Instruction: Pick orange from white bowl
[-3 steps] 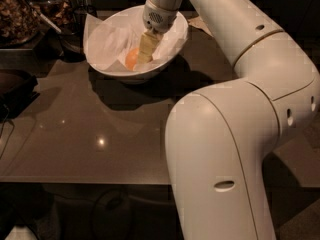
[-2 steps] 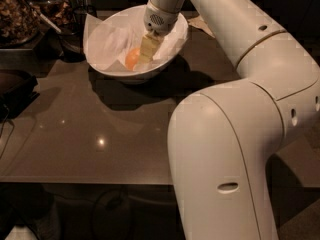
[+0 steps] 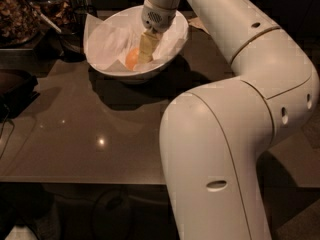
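Note:
The white bowl [image 3: 167,59] stands at the far side of the dark table, lined with crumpled white paper. The orange [image 3: 131,59] lies inside it, left of centre, partly hidden by the gripper. My gripper [image 3: 144,55] reaches down into the bowl from above, its pale fingers [image 3: 147,46] right against the orange's right side. The big white arm runs from the lower right up and over to the bowl.
Dark glass jars of brown snacks [image 3: 20,14] stand at the back left with a dark container [image 3: 75,39] beside the bowl. A black object [image 3: 15,91] lies at the table's left edge. The glossy brown tabletop [image 3: 90,134] stretches in front of the bowl.
The gripper has stayed in the bowl beside the orange; the arm's elbow has shifted slightly, and nothing else moved.

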Robot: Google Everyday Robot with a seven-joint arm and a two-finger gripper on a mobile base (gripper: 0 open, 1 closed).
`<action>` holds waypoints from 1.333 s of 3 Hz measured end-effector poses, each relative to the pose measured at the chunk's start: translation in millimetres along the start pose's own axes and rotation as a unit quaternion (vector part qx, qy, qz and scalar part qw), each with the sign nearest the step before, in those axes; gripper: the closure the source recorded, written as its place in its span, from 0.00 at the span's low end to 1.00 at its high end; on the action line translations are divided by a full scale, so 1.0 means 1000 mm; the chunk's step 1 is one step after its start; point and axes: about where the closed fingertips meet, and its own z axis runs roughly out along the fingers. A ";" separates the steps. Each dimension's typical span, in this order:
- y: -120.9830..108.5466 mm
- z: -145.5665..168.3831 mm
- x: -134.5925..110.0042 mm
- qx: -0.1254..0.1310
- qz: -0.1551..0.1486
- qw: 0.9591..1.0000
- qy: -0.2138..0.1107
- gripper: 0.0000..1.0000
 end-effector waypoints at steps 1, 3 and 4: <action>-0.011 0.024 -0.034 -0.006 -0.037 0.999 -0.005 0.38; -0.048 0.038 -0.043 0.023 -0.012 0.999 -0.039 0.38; -0.048 0.038 -0.043 0.023 -0.012 0.999 -0.039 0.19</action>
